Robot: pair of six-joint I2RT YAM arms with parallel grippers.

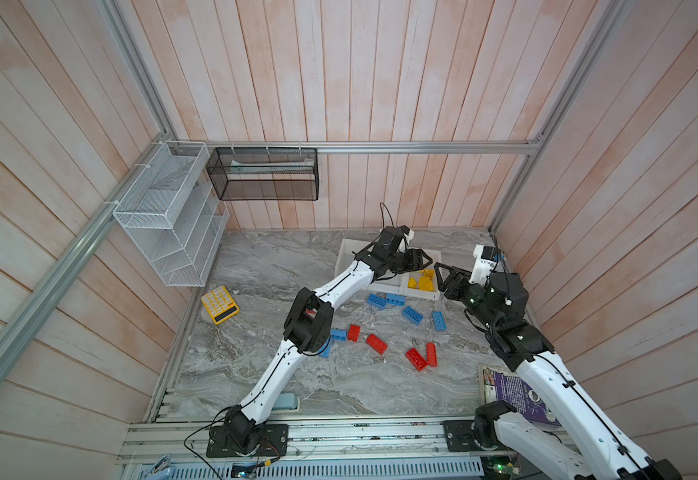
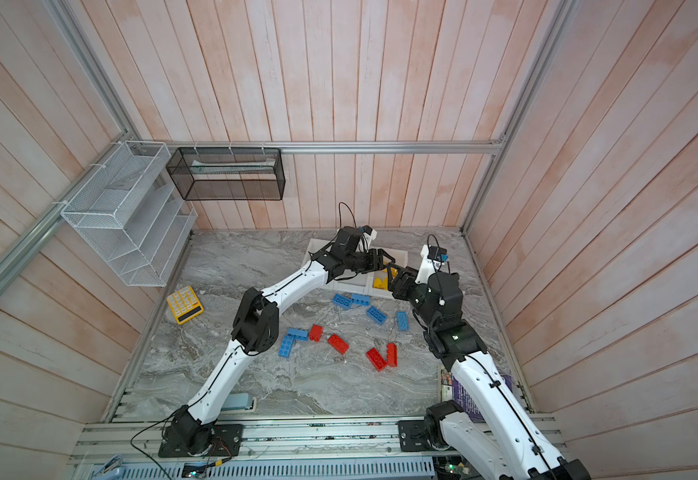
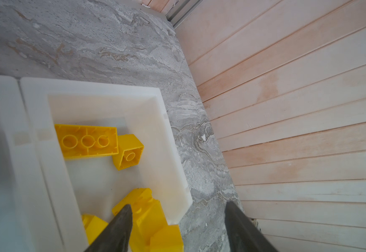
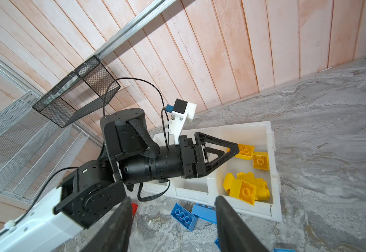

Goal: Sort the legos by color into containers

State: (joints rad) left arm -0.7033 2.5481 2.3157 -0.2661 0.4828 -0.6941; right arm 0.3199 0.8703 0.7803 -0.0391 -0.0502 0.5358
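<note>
Yellow legos (image 3: 86,141) lie below left gripper (image 3: 177,205).

A robotics lab's test cell: a left arm (image 1: 272,370) and a right arm (image 1: 559,395), white and black, stand bolted to an aluminium rail (image 1: 360,434) at the edge of a marble-patterned tabletop (image 1: 281,257). Pale plank walls (image 1: 380,83) on bare aluminium framing (image 1: 422,146) box it in. A white wire rack (image 1: 164,232) and a black mesh basket (image 1: 264,174) hang from the frame, and a slotted cable duct (image 1: 339,471) runs along the front.
</note>
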